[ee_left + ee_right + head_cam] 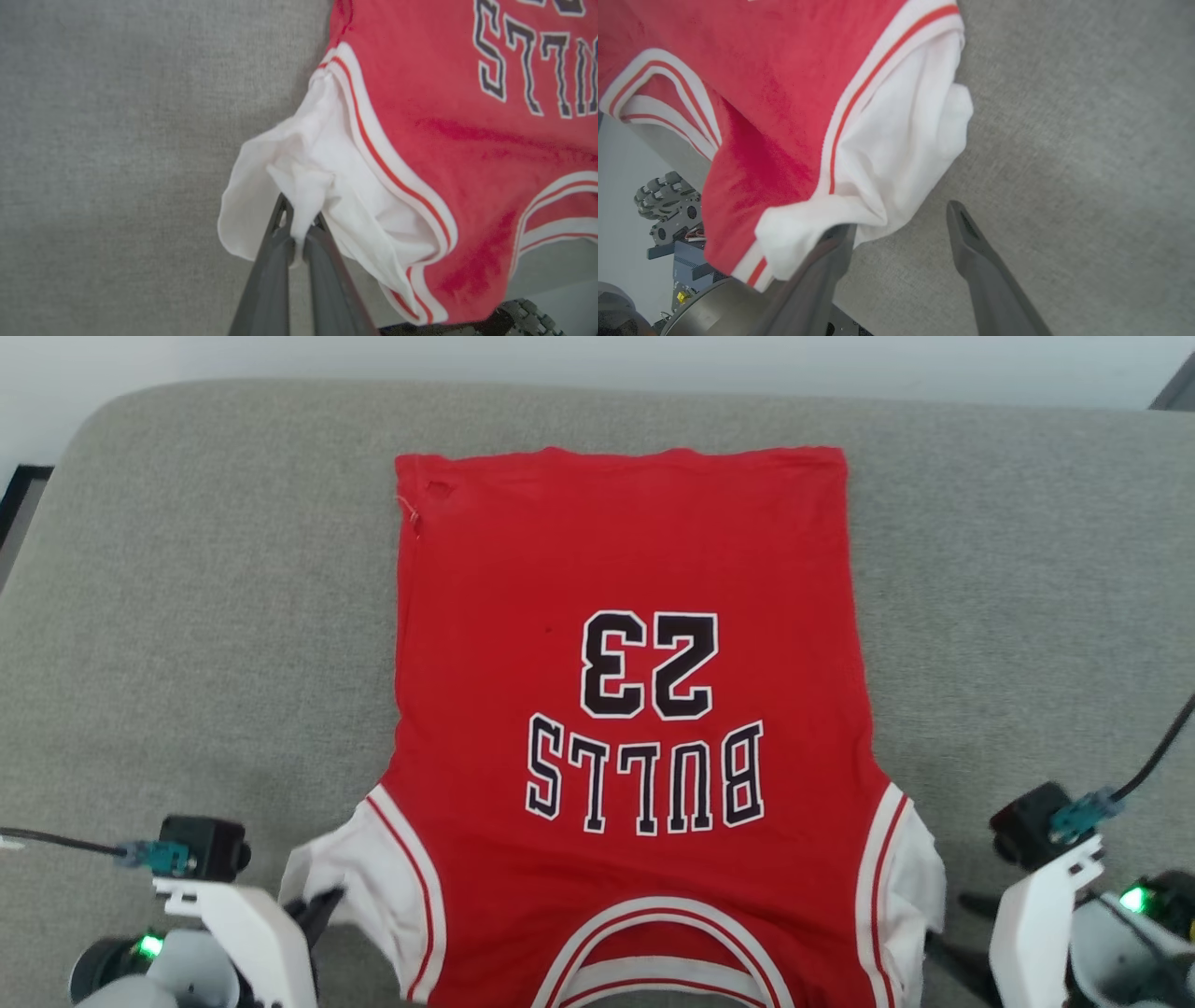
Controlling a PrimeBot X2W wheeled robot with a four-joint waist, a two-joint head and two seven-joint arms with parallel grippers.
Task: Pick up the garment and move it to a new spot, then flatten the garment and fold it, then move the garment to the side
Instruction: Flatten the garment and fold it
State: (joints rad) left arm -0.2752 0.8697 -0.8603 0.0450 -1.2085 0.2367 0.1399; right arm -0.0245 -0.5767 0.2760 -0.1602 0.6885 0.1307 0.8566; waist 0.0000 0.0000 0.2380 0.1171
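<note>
Desk (187, 569) under me was covered in grey woven cloth, matte, w/ rounded far corners; pale wall strip behind it.

The garment (616, 551) lay spread flat, roughly centre of the desk. Lettering read upside down from my head cam: "23" in big black block digits w/ white outline, and below it, nearer me, "BULLS" in the same black-on-white-outline style. No other label or brand I could read.

Fabric was thin, soft red jersey, mostly smooth, a few shallow creases near the shoulders. Body approx. rectangular. Short sleeves were white, crumpled, joined by white-red-white striped trim; same striped trim curved round the collar. Small pucker near the far left hem corner.

Long axis ran straight away from me: collar at the near desk edge, hem at the far side, sleeves out to L and R.

Left hand (300, 219) was clamped narrow on a bunched fold of the left white sleeve, cloth pinched between the dark fingers. Right hand (900, 218) stood wide, gripping nothing: one finger tip sat under the right sleeve's edge, the other over bare grey cloth just beside it.
</note>
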